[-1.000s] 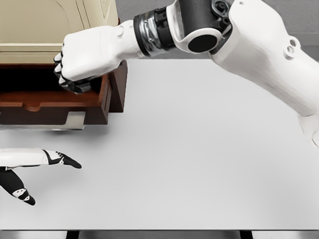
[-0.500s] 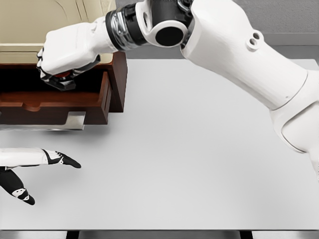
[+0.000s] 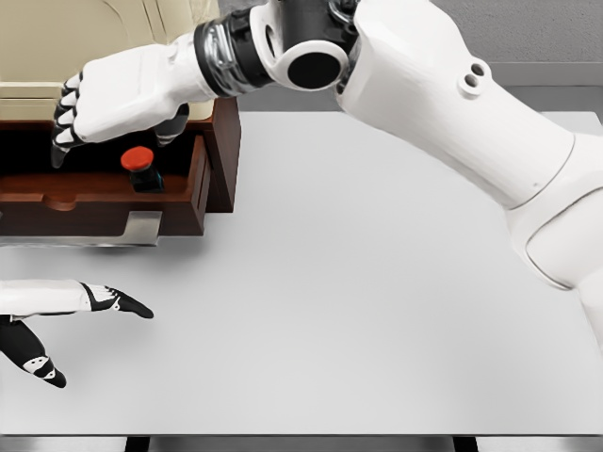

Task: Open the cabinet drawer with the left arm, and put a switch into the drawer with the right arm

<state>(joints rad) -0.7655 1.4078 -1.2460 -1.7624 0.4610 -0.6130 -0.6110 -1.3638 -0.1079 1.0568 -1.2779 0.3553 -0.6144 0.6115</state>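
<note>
The drawer (image 3: 104, 188) stood pulled out of the cabinet (image 3: 94, 47), and inside it, near its right wall, sat the switch (image 3: 141, 168), red cap up. Just above the switch hung the right hand (image 3: 113, 99), fingers loosened, holding nothing. The left hand (image 3: 57, 325) lay open on the table (image 3: 377, 282), well below the drawer.

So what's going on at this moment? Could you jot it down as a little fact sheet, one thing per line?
drawer: pulled open from the cabinet, at the table's left rear
switch: red-topped, inside the drawer, apart from any hand
right hand: above the open drawer, fingers relaxed, holding nothing
left hand: low over the table at the left edge, fingers spread, holding nothing
task state: drawer open, switch in the drawer
</note>
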